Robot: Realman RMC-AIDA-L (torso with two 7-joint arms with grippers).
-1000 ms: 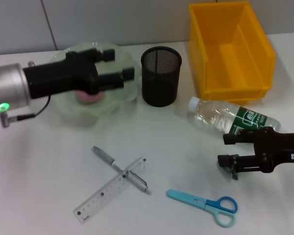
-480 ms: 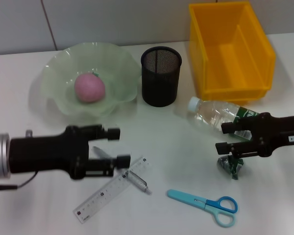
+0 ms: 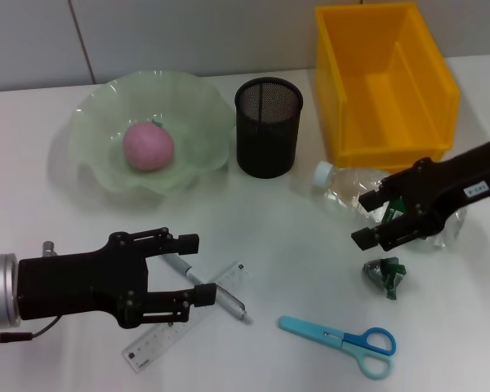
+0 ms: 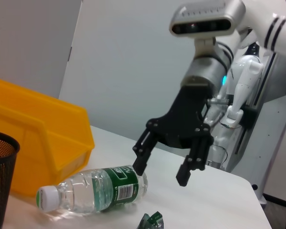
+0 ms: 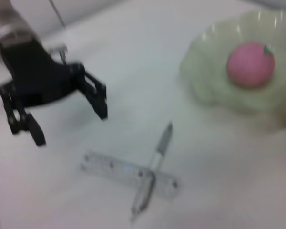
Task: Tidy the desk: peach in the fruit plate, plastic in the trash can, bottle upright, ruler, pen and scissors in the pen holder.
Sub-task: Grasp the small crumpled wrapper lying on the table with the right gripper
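The pink peach (image 3: 148,147) lies in the green fruit plate (image 3: 98,122). Near the front, the pen (image 3: 220,296) lies across the clear ruler (image 3: 233,276), and my left gripper (image 3: 200,268) hangs open just above them. The water bottle (image 3: 340,185) lies on its side. My right gripper (image 3: 364,219) is open over its label end, as the left wrist view also shows for the right gripper (image 4: 161,172) and the bottle (image 4: 93,188). The crumpled green plastic (image 3: 384,273) rests on the table below that gripper. Blue scissors (image 3: 339,339) lie at the front. The black mesh pen holder (image 3: 268,126) stands empty.
A yellow bin (image 3: 384,82) stands at the back right, close behind the bottle. The pen holder sits between the plate and the bin. In the right wrist view the left gripper (image 5: 69,126) hovers near the ruler (image 5: 109,166) and pen (image 5: 155,167).
My left arm has pulled back from the plate, leaving the peach there, and come down over the pen and ruler. My right gripper has risen from the plastic and swung over the bottle.
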